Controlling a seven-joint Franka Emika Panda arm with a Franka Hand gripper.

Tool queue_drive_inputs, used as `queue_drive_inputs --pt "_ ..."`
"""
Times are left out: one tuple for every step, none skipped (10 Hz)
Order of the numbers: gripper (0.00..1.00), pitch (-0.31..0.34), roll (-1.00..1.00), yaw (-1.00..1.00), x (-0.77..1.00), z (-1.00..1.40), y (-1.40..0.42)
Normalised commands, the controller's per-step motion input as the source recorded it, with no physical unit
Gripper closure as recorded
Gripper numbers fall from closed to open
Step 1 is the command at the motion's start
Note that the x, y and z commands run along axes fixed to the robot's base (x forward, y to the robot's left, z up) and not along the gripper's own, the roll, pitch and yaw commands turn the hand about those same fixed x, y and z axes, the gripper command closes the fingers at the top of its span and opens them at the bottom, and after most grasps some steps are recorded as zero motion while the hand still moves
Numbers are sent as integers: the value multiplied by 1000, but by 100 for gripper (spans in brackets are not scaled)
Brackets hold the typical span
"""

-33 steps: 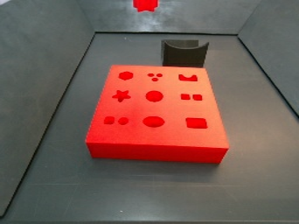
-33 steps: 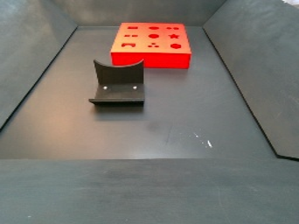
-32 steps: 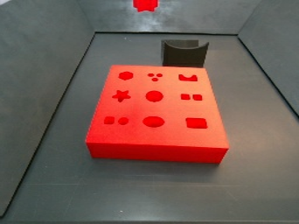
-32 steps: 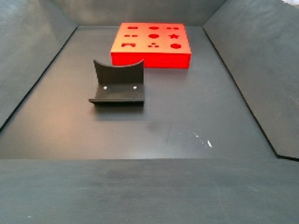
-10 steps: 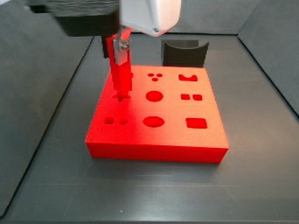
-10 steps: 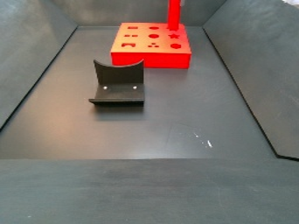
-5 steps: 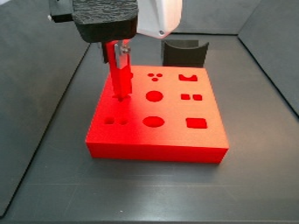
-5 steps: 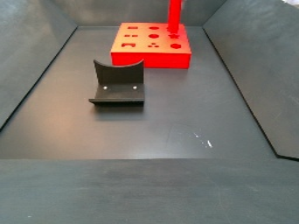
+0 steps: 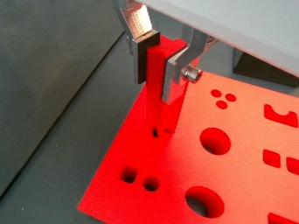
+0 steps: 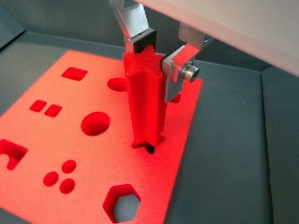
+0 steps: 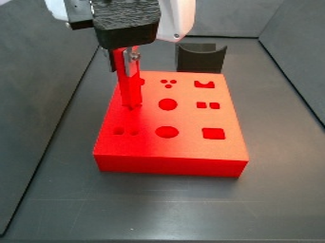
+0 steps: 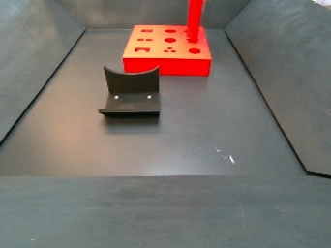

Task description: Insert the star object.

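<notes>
The star object is a slim bright red peg, held upright. My gripper is shut on its upper end, over the middle-left part of the large red block. In both wrist views the silver fingers clamp the peg's top from two sides: gripper, gripper. The peg has a star-shaped cross-section. Its lower end stands in the mouth of the star hole; how deep it sits is hidden. In a side view the peg rises from the block; the gripper is out of frame there.
The block has several other shaped holes: round, square, hexagon. The dark fixture stands behind the block and shows in another side view. Dark sloped walls enclose the floor.
The gripper came down from above the frame with the peg. Over the last second it sank lower, and the peg's visible length above the star hole has stayed about the same.
</notes>
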Motion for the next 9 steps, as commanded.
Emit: queue_drive_inputs --pt "100 -159 10 309 -43 -157 0" --pt "100 -144 40 183 -186 -137 0" --pt "100 -121 27 123 -109 -109 0" --pt "100 -101 29 140 0 -131 0" --pt "100 -44 10 160 123 -114 0" --pt "100 -23 51 174 206 -209 0" --pt "100 -4 60 91 129 -149 0" --pt "100 0 77 0 149 -111 0" --pt "100 11 123 -174 186 -106 -20"
